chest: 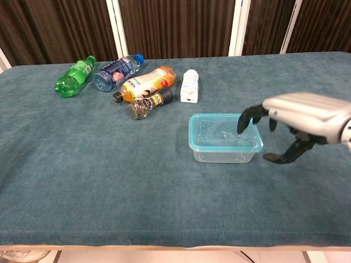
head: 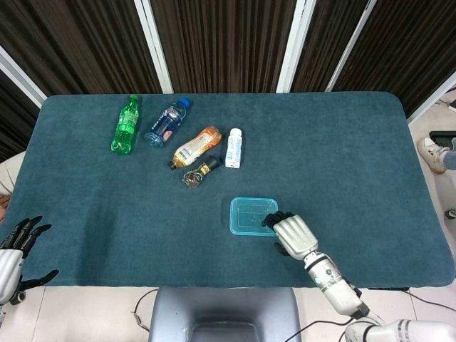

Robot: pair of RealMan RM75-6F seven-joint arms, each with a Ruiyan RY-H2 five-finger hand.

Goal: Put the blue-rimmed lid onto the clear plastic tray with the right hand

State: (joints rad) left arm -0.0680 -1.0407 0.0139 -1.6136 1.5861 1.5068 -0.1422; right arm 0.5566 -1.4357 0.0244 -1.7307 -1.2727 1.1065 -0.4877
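Observation:
The blue-rimmed lid [head: 251,215] [chest: 222,133] lies flat on top of the clear plastic tray [chest: 222,155] near the table's front middle. My right hand [head: 293,235] [chest: 296,118] hovers just right of it. Its fingertips [chest: 242,125] hang over the lid's right edge, apart from it, and the thumb is spread below. It holds nothing. My left hand [head: 18,253] shows only in the head view, off the table's front left corner, fingers spread and empty.
At the back left lie a green bottle [head: 126,125] [chest: 74,76], a blue bottle [head: 166,122] [chest: 117,71], an orange bottle [head: 196,146] [chest: 147,81], a small white bottle [head: 234,148] [chest: 190,85] and a dark spice jar [head: 197,174] [chest: 149,103]. The teal cloth [head: 342,157] covers the whole table.

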